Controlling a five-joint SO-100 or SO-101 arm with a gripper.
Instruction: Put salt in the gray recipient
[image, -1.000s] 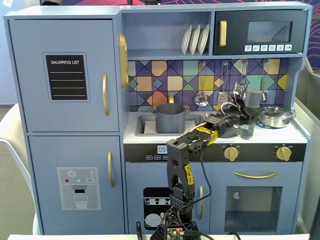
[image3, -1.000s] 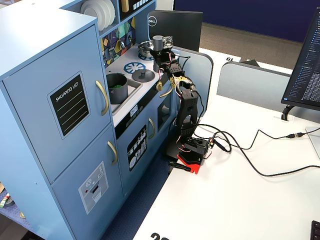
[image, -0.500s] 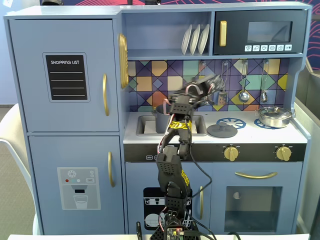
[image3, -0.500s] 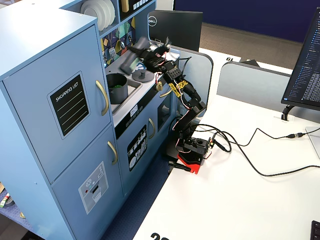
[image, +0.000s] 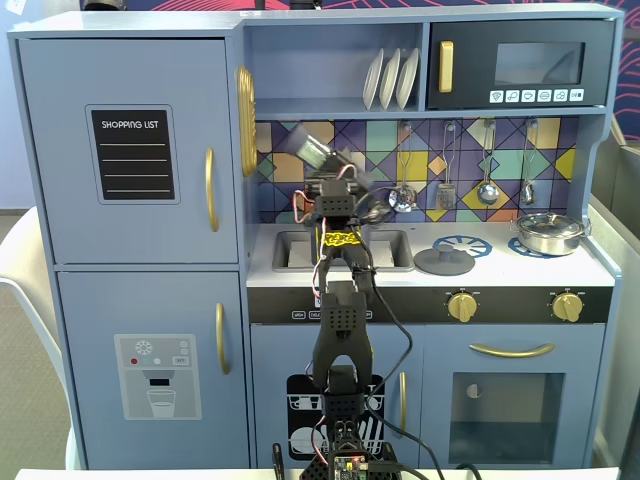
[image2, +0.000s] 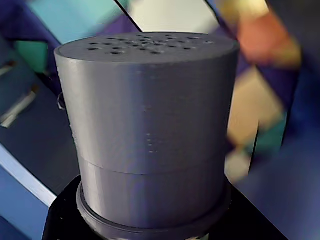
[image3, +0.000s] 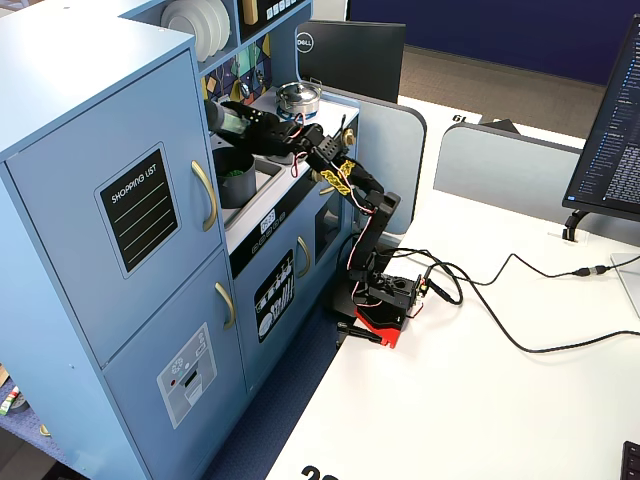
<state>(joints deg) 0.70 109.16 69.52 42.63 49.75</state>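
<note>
My gripper (image: 325, 170) is shut on the salt shaker (image: 313, 148) and holds it tilted above the sink, cap up and to the left. In the other fixed view the shaker (image3: 226, 120) sits in the gripper (image3: 248, 127), leaning over the dark-gray pot (image3: 236, 178), which stands in the sink with something green inside. The wrist view is filled by the shaker's gray cap (image2: 150, 115) with several holes on top. My black fingers (image2: 62, 220) show at its base. In the front fixed view I cannot make out the pot behind the arm.
A shiny steel pan (image: 548, 233) stands on the right burner and a flat gray lid (image: 444, 262) on the left one. Utensils (image: 487, 190) hang on the back wall. The fridge door handle (image3: 205, 195) is close to the pot. Cables (image3: 520, 330) cross the white table.
</note>
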